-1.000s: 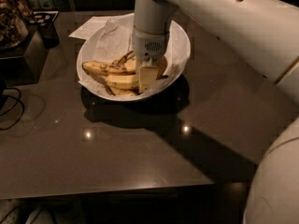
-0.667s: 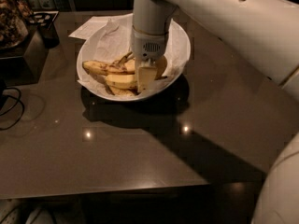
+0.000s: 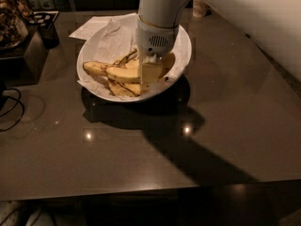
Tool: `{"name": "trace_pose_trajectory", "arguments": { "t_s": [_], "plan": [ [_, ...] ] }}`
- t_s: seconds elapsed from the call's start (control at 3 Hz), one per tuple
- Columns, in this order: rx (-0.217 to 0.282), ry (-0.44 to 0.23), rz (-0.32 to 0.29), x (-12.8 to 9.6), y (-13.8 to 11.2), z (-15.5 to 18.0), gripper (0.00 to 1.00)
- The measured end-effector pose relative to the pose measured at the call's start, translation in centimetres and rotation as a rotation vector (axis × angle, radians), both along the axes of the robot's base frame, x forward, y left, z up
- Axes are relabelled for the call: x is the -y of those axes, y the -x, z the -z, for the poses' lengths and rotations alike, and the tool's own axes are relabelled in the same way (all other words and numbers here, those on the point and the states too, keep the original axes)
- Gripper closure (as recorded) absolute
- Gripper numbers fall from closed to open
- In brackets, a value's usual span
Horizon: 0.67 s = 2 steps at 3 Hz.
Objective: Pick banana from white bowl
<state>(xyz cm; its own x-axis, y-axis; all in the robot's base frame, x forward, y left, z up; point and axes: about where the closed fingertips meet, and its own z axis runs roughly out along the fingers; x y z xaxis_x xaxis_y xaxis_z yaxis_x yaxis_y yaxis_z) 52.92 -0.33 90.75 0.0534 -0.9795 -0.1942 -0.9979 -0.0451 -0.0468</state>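
Observation:
The white bowl (image 3: 89,55), wide and lined with crinkled white paper (image 3: 113,39), stands on the dark table at the back centre. Several bananas lie in it. The plump yellow banana (image 3: 121,73) lies across the middle, with a thinner one (image 3: 96,68) to its left and others under it. My gripper (image 3: 150,73) is lowered into the bowl from above, at the right end of the plump banana, gripping and lifting it. The white wrist (image 3: 157,36) hides the bananas behind it.
A paper cup (image 3: 200,6) stands behind the bowl at the right. A flat paper sheet (image 3: 89,28) lies behind the bowl at the left. Dark containers (image 3: 44,27) and a cable (image 3: 11,109) are at the left. The table's front edge (image 3: 141,192) runs along the bottom.

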Motion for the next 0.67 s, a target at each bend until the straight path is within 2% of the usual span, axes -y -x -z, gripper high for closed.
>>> {"name": "trace_pose_trajectory", "arguments": {
  "t_s": [0.67],
  "plan": [
    [0.03, -0.033, -0.006, 0.0, 1.2, -4.5, 1.0]
  ]
}}
